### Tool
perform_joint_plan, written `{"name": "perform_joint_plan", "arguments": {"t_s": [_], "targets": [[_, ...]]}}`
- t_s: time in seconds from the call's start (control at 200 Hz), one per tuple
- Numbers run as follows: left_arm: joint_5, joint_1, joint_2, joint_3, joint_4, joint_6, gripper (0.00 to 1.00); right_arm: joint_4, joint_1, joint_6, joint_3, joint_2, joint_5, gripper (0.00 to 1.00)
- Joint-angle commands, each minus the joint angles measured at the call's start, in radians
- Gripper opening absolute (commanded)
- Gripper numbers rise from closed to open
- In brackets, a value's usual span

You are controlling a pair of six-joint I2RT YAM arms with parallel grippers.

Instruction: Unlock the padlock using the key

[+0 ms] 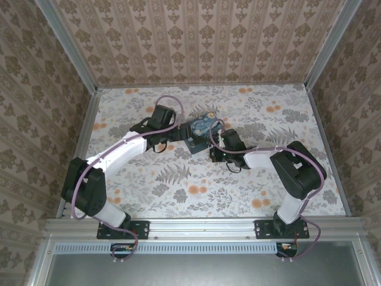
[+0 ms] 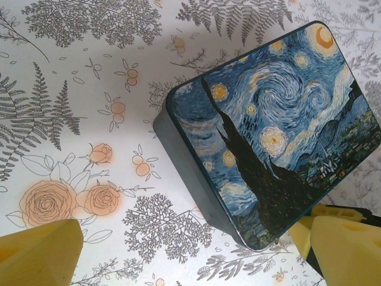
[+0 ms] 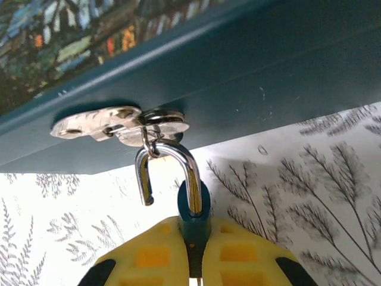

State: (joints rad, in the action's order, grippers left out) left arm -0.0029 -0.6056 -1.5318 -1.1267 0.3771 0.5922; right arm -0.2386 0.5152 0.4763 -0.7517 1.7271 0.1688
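I see a rectangular dark-blue box [image 1: 201, 126] with a blue-and-yellow starry-night lid lying flat around mid-scene, a little toward the far side. Under it is a white cloth [image 1: 238, 190] printed with grey ferns and orange roses; beige patterned walls [image 1: 202, 42] enclose three sides.

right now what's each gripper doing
left gripper: open, nothing held
right gripper: closed on the tiny dark blue padlock with a metal shackle

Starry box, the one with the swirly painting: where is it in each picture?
Top external: the starry box sits just above the picture's middle.
Left wrist: right half, painted lid showing.
Right wrist: across the top, its blue side, padlock just below.
Shared landmark: the flowery table cover.
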Motion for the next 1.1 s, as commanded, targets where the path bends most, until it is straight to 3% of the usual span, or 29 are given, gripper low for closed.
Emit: {"name": "perform_joint_plan", "arguments": {"t_s": [0.0, 0.36, 0.625, 1.095], "targets": [[-0.083, -0.031, -0.019, -0.054, 0.069, -0.049, 1.00, 0.062, -0.003, -0.010, 0.034, -0.052, -0.031, 0.00], [-0.246, -0.140, -0.207, -0.204, 0.176, -0.114, 1.00, 0.094, -0.017, -0.014, 0.049, -0.073, -0.043, 0.00], [-0.315, -0.167, -0.303, -0.245, 0.215, -0.126, 1.00, 0.166, -0.019, -0.039, 0.019, -0.086, -0.073, 0.00], [-0.389, -0.205, -0.382, -0.252, 0.272, -0.160, 1.00, 0.390, -0.019, -0.029, -0.070, -0.096, -0.297, 0.00]]}}
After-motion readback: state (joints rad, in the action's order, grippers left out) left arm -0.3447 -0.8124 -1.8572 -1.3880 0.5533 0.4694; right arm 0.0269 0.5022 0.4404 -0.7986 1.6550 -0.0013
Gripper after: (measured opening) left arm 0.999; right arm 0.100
